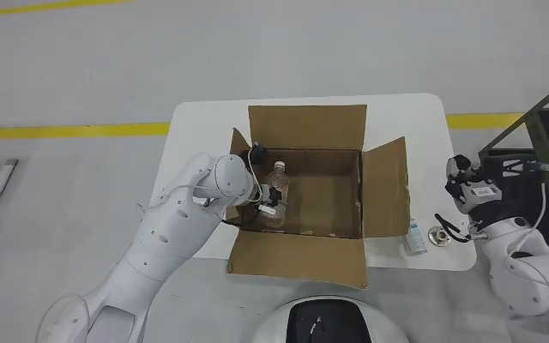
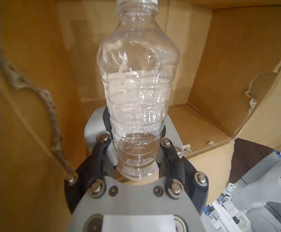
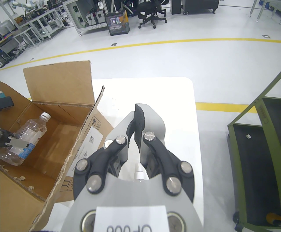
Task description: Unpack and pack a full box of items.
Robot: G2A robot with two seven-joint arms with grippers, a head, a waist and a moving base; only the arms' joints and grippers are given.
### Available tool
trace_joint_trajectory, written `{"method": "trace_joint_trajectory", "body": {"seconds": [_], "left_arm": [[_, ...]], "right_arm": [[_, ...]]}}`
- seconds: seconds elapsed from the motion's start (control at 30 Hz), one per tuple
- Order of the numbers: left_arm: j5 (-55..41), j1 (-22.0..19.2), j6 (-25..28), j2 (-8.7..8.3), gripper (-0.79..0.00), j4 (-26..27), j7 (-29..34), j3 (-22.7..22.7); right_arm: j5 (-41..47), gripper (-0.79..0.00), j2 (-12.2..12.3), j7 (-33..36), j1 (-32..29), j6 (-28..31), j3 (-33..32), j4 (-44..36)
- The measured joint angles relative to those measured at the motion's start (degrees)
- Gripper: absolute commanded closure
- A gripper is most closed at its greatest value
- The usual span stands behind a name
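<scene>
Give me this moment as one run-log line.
left gripper: shut on bottle, inside box | right gripper: shut, empty, at right edge of table

Quick tally: one cardboard box with four flaps folded out, sitting on one white bench. Just one clear plastic bottle in the box, with one white cap. Two tools, the left tool and the right tool, two fingers each. On the bench beside the box there are two loose bits: one small white tube and one small round grey thing. Also one green cart and one black office chair way back.
</scene>
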State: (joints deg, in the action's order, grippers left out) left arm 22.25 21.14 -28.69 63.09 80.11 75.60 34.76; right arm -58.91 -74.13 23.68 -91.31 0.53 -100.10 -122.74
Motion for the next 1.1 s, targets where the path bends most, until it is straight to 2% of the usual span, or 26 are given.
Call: {"method": "trace_joint_trajectory", "body": {"seconds": [0.23,0.4,0.63,0.67,0.7,0.73,0.77,0.83,1.1], "left_arm": [[2.0,-2.3,-0.5,0.09,0.0,-1.5,-0.5,-5.5],[0.9,-4.7,0.9,0.77,0.0,-2.4,1.0,-10.5],[-1.4,-8.1,-0.3,1.73,0.0,-5.3,-0.3,-15.4],[-2.1,-8.6,-0.6,1.86,-0.108,-5.8,-0.6,-16.1],[-2.8,-9.0,-0.8,1.96,-0.336,-6.1,-0.8,-16.7],[-3.6,-9.4,-0.9,2.05,-0.379,-6.3,-0.9,-17.1],[-5.2,-9.8,-1.2,2.16,-0.554,-6.4,-1.2,-17.4],[-7.1,-10.4,-1.6,2.24,-0.785,-6.7,-1.5,-18.1],[-10.9,-13.4,-3.1,2.12,-0.785,-7.5,-3.1,-22.0]], "right_arm": [[0.2,0.0,0.1,-0.2,0.0,-0.2,0.1,0.1],[0.3,0.0,0.2,-0.3,-0.1,-0.1,0.0,0.2],[0.5,0.0,0.3,-0.4,-0.4,-0.2,-0.5,0.1],[0.6,0.0,0.3,-0.5,-0.5,-0.2,-0.6,0.0],[0.6,0.0,0.4,-0.5,-0.5,-0.2,-0.6,0.0],[0.7,0.0,0.4,-0.5,-0.5,-0.2,-0.7,0.0],[0.6,0.0,0.4,-0.5,-0.5,-0.1,-0.7,0.0],[0.6,0.0,0.4,-0.4,-0.5,-0.1,-0.8,0.0],[0.6,0.0,0.6,-0.2,-0.6,0.0,-0.9,0.1]]}}
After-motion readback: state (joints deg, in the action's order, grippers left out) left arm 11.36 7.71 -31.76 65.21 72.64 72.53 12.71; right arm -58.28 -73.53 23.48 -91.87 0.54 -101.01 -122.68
